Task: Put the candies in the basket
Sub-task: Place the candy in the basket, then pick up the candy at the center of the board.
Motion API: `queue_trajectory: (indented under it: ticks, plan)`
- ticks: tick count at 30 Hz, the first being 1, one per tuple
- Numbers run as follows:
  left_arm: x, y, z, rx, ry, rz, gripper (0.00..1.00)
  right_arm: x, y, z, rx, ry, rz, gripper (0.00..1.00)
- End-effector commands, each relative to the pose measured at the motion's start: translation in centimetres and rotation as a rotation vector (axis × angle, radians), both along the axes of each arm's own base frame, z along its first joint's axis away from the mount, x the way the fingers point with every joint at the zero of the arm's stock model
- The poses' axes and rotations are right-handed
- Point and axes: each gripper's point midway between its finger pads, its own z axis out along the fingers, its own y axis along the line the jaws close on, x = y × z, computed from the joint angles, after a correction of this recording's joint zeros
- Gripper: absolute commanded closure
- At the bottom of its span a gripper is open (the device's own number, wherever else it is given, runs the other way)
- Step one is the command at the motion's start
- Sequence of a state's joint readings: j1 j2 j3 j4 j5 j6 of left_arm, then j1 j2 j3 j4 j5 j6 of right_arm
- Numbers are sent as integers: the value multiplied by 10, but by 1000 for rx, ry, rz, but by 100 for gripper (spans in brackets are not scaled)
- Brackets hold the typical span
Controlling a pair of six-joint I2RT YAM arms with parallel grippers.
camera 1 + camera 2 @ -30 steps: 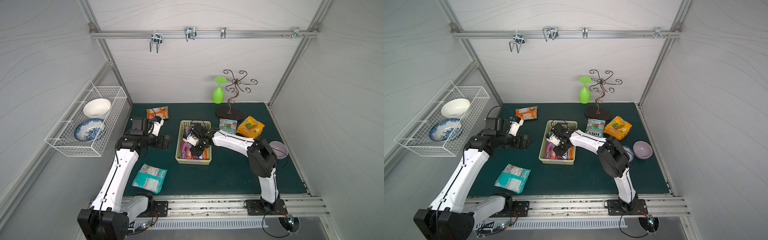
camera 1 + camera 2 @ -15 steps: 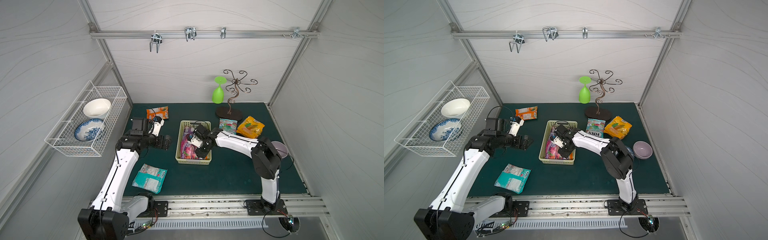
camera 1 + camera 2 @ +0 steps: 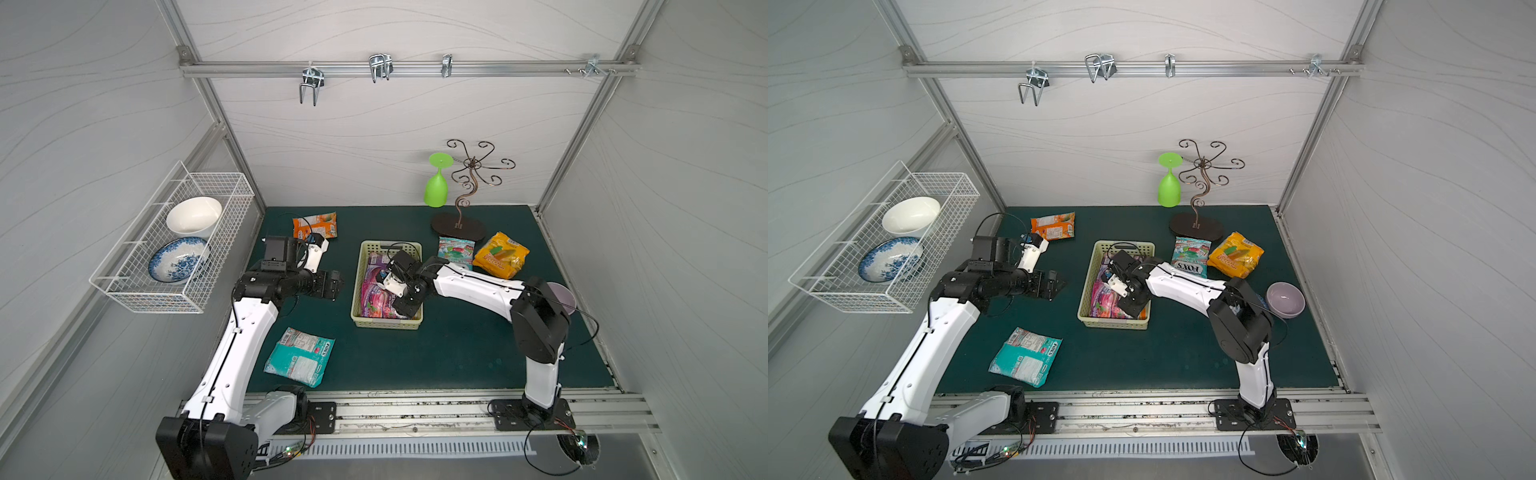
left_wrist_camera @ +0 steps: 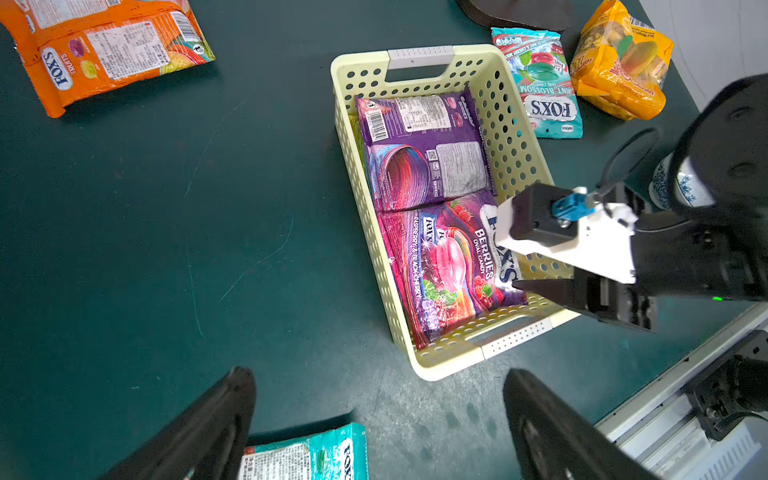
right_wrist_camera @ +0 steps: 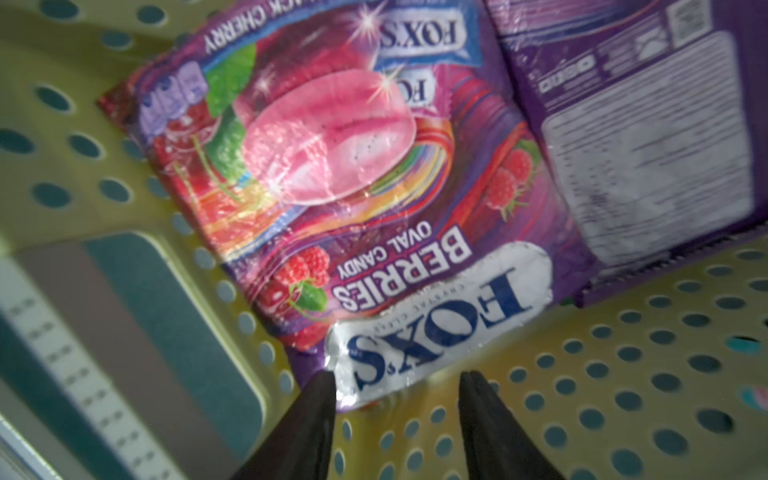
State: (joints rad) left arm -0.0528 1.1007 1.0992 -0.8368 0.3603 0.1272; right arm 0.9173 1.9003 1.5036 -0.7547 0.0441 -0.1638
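The pale yellow basket [image 3: 357,282] [image 3: 1086,291] [image 4: 361,216] [image 5: 623,374] holds a pink-purple berries packet [image 4: 449,266] [image 5: 332,166] and a purple packet [image 4: 424,153] [image 5: 644,145]. My right gripper [image 3: 409,305] [image 3: 1131,307] [image 5: 397,376] hangs inside the basket's near end, open, its tips just short of the berries packet's white end. Left of the basket my left gripper [image 3: 334,284] [image 4: 378,374] is open over bare mat. On the mat lie candies: orange [image 3: 314,224] [image 4: 104,50], teal [image 3: 300,356] [image 4: 307,457], mint [image 3: 455,251] [image 4: 540,83] and yellow [image 3: 500,254] [image 4: 619,62].
A white wire basket [image 3: 178,249] with two bowls hangs on the left wall. At the back stand a green glass [image 3: 435,187] and a curly metal stand [image 3: 457,224]. A purple bowl [image 3: 1285,299] sits at the right, behind my right arm.
My right gripper has shifted only slightly to the right in the basket. The left arm has not moved.
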Motion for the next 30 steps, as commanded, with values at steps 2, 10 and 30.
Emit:
queue_trajectory:
  ticks: [2,10,30]
  plan:
    - [5,-2,11,-21,-54,-9,3,13,-14,48,54,-33,-113,45]
    - [4,-4,11,-29,-55,-18,2,53,-33,67,-3,-146,-294,38]
    - [0,-3,16,-16,-67,-21,2,160,-107,60,-129,-241,-782,39]
